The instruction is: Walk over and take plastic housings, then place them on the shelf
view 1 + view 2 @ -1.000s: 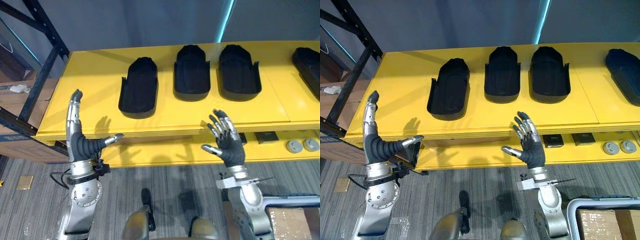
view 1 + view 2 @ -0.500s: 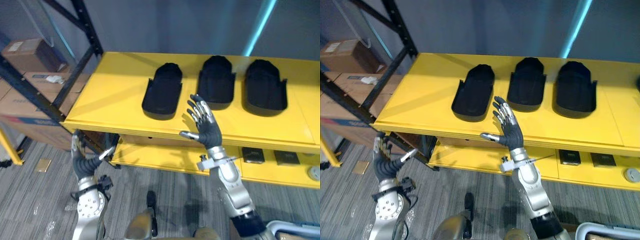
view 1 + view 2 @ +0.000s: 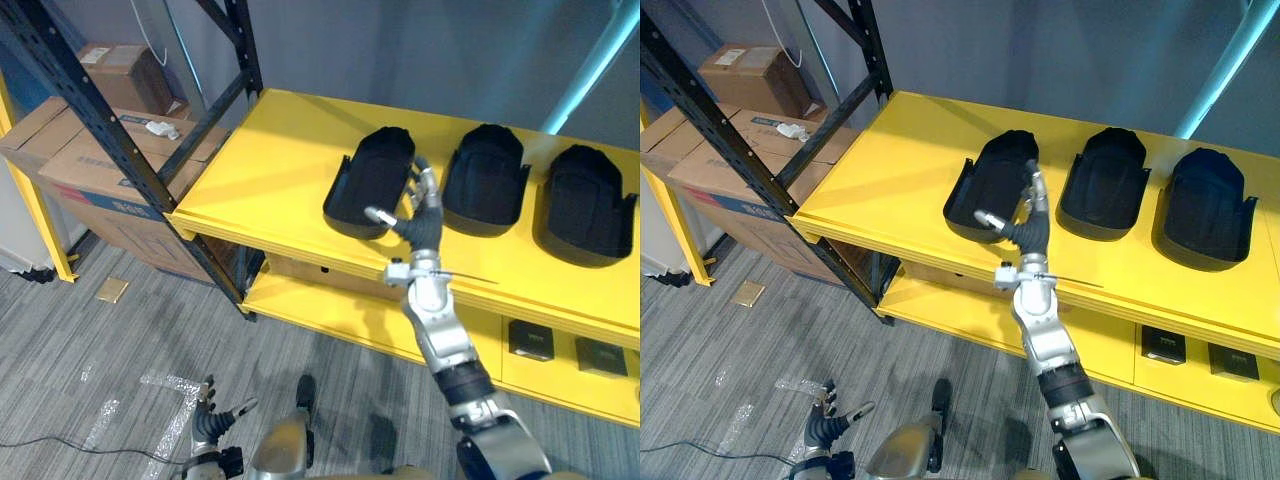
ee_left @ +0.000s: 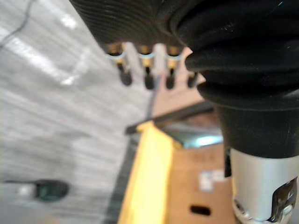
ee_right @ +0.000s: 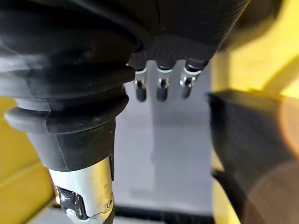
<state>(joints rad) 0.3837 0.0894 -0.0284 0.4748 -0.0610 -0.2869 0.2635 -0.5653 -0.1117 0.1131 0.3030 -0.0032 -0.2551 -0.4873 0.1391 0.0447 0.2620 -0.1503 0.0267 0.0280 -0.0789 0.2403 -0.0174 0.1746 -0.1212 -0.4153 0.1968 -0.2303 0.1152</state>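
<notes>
Reach step. Right robot hand, fingers straight and empty, hovers at 4 o'clock of the leftmost black moulded plastic housing on the yellow table. Left robot hand hangs low, relaxed. Next move likely calls for closing on the housing's rim.

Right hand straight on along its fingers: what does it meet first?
Likely the grey wall: the right hand points past the leftmost housing, which lies just beside its line. Depth unclear.
</notes>
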